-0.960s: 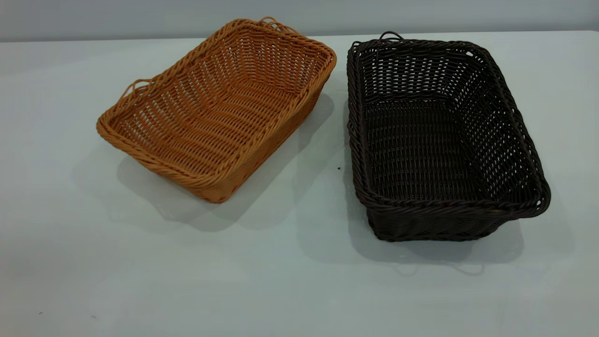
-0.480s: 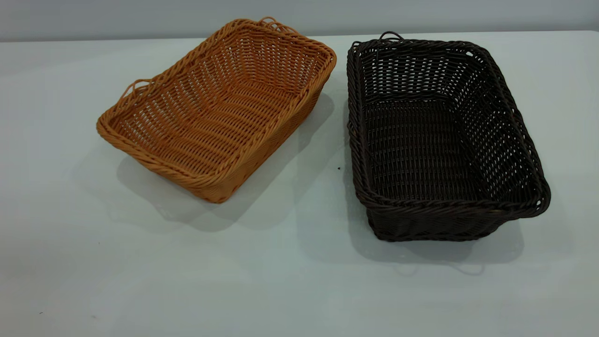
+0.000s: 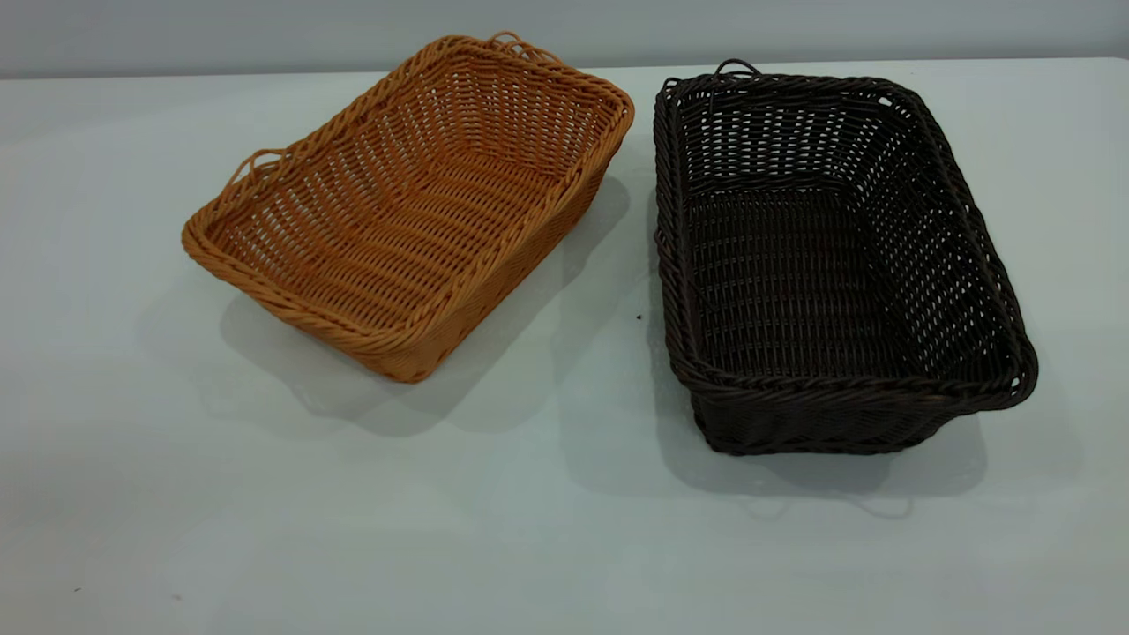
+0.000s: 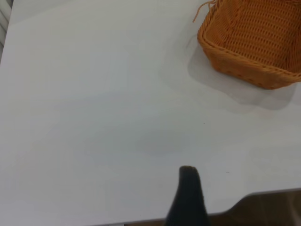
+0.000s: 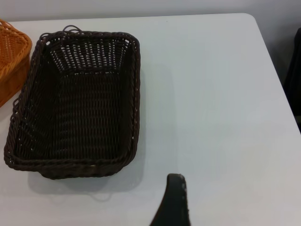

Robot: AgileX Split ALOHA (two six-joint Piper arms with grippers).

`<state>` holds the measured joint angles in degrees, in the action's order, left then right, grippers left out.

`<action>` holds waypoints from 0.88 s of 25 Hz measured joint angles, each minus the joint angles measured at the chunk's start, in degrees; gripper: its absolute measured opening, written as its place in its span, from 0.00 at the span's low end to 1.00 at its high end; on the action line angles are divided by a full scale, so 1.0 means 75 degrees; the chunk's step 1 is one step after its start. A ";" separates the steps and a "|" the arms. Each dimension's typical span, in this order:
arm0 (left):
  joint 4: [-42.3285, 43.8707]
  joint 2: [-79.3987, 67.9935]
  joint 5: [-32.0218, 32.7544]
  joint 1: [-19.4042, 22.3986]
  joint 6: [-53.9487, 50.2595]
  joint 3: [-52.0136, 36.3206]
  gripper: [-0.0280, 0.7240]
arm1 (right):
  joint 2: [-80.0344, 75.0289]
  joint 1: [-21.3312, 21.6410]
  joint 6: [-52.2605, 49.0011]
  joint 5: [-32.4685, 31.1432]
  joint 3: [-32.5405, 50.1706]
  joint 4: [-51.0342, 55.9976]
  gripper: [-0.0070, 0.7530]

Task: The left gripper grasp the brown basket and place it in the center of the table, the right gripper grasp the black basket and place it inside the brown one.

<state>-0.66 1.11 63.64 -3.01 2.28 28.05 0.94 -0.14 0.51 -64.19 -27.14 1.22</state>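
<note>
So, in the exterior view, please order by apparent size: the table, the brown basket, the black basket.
1. table
2. black basket and brown basket: the black one looks slightly larger, but it reaches nearer the camera, so the order is unsure.

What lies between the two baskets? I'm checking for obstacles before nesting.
Only bare table between the brown basket and black basket, per the exterior view.

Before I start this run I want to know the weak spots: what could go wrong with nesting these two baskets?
The black basket looks about as large as the brown basket and deeper, so it may jam on the rim rather than seat. The baskets sit close together, so dragging the brown one toward the middle of the table could knock the black one. The left gripper and right gripper hang apart from both baskets; the woven rims may slip from narrow fingers.
</note>
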 joint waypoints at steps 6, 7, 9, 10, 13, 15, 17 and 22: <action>0.0013 0.0000 -0.0229 0.0000 0.0008 0.0083 0.77 | 0.0000 0.0000 0.0000 0.0000 0.0000 0.0000 0.79; 0.0015 0.0000 -0.0485 0.0000 0.0008 0.0184 0.77 | 0.0000 0.0000 0.0000 0.0000 0.0000 0.0000 0.79; -0.0009 -0.0230 -0.0885 0.0000 0.0013 0.0442 0.77 | 0.0000 0.0000 0.0000 0.0000 0.0000 0.0000 0.79; -0.0019 -0.0495 -0.1038 0.0000 0.0013 0.0586 0.77 | 0.0000 0.0000 0.0000 0.0000 0.0000 0.0000 0.79; -0.0027 -0.1647 -0.1421 0.0000 0.0033 0.0892 0.77 | 0.0000 0.0000 0.0000 0.0002 0.0000 0.0000 0.79; -0.0027 -0.2585 -0.1996 0.0000 0.0036 0.1031 0.77 | 0.0000 0.0000 0.0000 0.0002 0.0000 0.0000 0.79; -0.0032 -0.3660 -0.2728 0.0000 0.0036 0.1182 0.77 | 0.0000 0.0000 -0.0068 0.0002 0.0000 0.0000 0.79; -0.0032 -0.6356 -0.4064 0.0000 0.0075 0.1958 0.77 | 0.0000 0.0000 -0.0246 0.0002 0.0000 0.0000 0.79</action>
<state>-0.90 -46.56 33.17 -3.01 2.84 42.73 0.94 -0.14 -1.34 -64.17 -27.14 1.22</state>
